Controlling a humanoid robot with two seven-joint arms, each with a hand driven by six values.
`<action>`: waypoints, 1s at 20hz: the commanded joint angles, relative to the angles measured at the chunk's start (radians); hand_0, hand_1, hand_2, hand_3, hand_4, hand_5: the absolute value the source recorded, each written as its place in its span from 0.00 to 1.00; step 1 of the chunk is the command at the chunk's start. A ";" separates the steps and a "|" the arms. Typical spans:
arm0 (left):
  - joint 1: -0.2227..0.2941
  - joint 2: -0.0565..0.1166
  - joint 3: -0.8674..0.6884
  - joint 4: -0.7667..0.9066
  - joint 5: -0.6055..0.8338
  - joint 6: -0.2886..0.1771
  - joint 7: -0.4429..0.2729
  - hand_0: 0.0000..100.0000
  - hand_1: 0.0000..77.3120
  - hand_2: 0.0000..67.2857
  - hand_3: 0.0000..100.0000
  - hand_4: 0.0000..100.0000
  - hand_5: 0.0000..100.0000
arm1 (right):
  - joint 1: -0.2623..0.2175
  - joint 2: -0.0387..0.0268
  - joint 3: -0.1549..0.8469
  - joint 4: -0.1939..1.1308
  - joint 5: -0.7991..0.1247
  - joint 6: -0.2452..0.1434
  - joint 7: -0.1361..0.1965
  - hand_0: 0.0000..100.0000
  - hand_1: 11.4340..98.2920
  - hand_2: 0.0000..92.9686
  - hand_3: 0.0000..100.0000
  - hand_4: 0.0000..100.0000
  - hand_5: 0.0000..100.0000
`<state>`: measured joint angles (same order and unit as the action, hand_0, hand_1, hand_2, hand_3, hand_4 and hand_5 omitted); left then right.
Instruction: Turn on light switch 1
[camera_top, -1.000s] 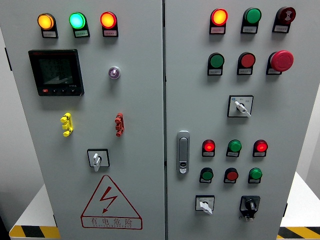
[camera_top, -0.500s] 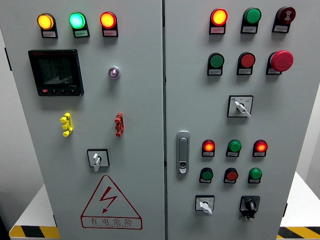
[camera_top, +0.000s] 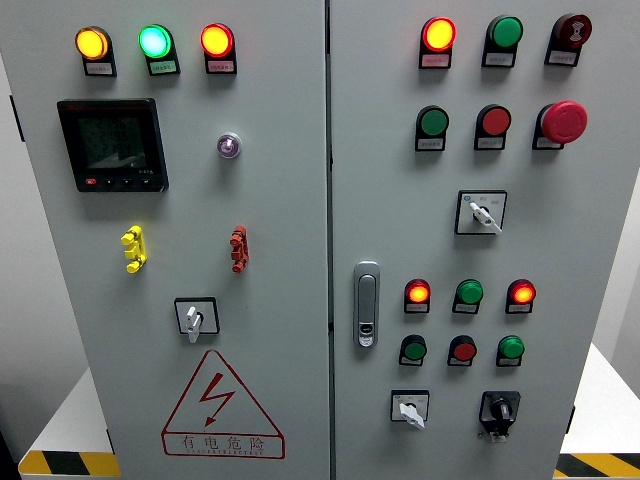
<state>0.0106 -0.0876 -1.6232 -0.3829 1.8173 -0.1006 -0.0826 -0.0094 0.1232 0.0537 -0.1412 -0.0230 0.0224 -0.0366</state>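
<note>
The cabinet has not changed over the last second: neither robot hand is in view, so their state cannot be told, and no control on the grey steel cabinet (camera_top: 280, 230), including the white-handled rotary switch (camera_top: 195, 317), is identifiably switch 1, the task unstarted.

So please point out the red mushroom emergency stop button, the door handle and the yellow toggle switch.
red mushroom emergency stop button (camera_top: 563, 121), head view, on its domed cap.
door handle (camera_top: 367, 304), head view, on its metal middle.
yellow toggle switch (camera_top: 133, 249), head view, on its body.
</note>
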 joint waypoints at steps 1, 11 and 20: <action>-0.003 0.000 -0.003 -0.043 -0.001 0.033 -0.011 0.00 0.03 0.06 0.00 0.00 0.02 | 0.000 -0.0005 0.000 0.000 0.000 0.001 0.000 0.00 0.10 0.00 0.20 0.19 0.10; -0.049 -0.003 -0.116 -0.330 -0.015 0.019 -0.017 0.00 0.11 0.13 0.04 0.22 0.24 | 0.000 0.0010 0.000 0.000 0.000 0.001 0.000 0.00 0.10 0.00 0.20 0.19 0.10; -0.100 -0.007 -0.006 -0.603 -0.139 0.016 0.020 0.00 0.26 0.29 0.34 0.57 0.42 | 0.000 0.0010 0.000 0.000 0.000 0.001 0.000 0.00 0.10 0.00 0.20 0.19 0.10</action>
<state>-0.0924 -0.0925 -1.6600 -0.9299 1.6904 -0.0860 -0.0747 -0.0091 0.1242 0.0537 -0.1408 -0.0230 0.0229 -0.0370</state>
